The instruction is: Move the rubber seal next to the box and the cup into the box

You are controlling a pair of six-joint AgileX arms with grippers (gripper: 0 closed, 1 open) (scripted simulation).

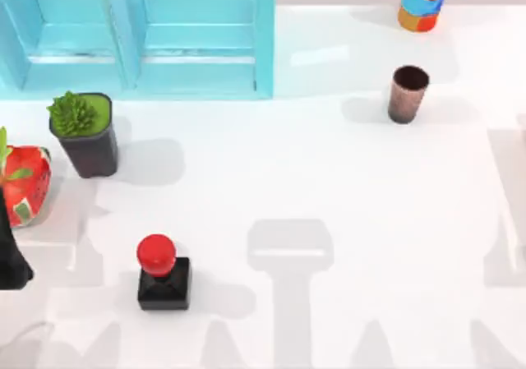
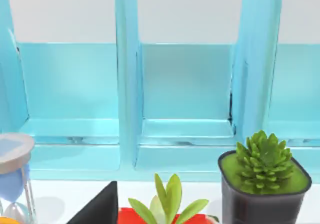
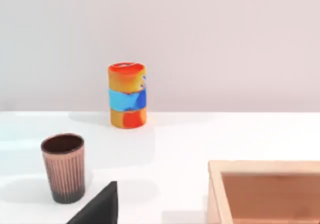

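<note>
In the right wrist view, the shallow light wooden box (image 3: 265,191) runs off the frame's edge beside the black gripper finger (image 3: 97,209). From above, the orange-and-blue striped cylinder (image 1: 422,3) and red plant pot (image 1: 25,184) are cropped.

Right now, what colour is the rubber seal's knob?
Glossy red, on a black square base: the rubber seal shows best in the top view.

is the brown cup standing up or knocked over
Upright. In the top view the cup stands on its base with its dark mouth facing up; the right wrist view shows it standing too, apart from the striped cylinder.
</note>
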